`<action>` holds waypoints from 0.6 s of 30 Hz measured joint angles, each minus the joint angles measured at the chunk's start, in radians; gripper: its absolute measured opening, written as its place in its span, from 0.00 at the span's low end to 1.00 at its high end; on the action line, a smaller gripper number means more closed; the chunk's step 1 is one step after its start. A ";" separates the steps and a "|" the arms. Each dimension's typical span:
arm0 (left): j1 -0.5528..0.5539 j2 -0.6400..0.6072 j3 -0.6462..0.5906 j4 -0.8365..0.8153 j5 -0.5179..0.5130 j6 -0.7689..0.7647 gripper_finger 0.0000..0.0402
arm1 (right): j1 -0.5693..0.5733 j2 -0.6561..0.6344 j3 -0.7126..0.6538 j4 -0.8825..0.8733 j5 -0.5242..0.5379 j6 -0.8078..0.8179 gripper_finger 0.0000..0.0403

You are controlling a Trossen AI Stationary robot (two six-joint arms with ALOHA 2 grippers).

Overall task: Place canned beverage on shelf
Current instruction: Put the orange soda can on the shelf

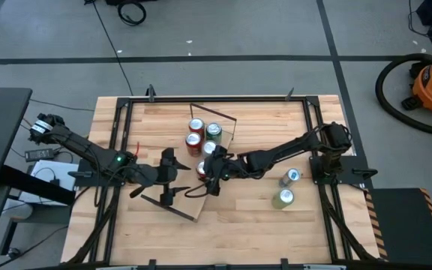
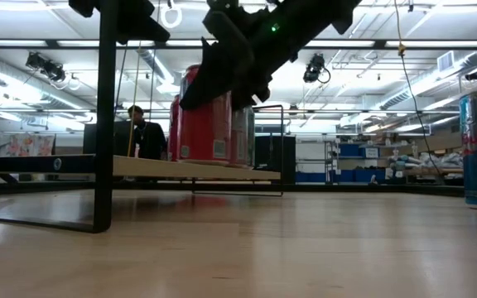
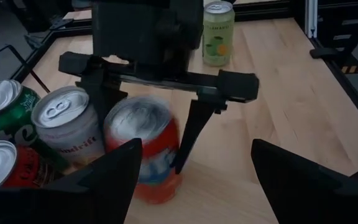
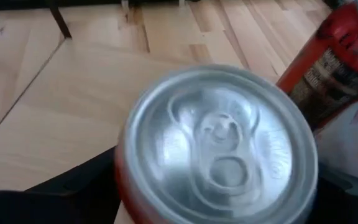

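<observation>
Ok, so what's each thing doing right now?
Left gripper: open, empty, above the shelf.
Right gripper: around the red can.
Red can: upright on the shelf.
Other shelf cans: upright.
Blue can: upright on the table.
Pale green can: upright on the table.
Shelf: raised on its brackets.

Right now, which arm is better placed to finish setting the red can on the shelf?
Right: its gripper already straddles the red can over the shelf. The left gripper waits open beside it.
</observation>
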 joint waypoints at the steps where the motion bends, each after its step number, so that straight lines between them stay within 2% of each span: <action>1: 0.000 0.000 0.000 0.000 0.000 0.001 0.78 | -0.002 0.001 -0.001 0.000 -0.006 -0.001 0.89; 8: 0.000 0.000 0.000 0.000 0.000 0.004 0.78 | 0.007 0.001 -0.001 -0.005 0.002 -0.003 0.92; 18: 0.049 0.035 0.019 -0.004 0.013 -0.005 0.78 | 0.051 -0.061 -0.003 -0.033 0.101 -0.023 0.91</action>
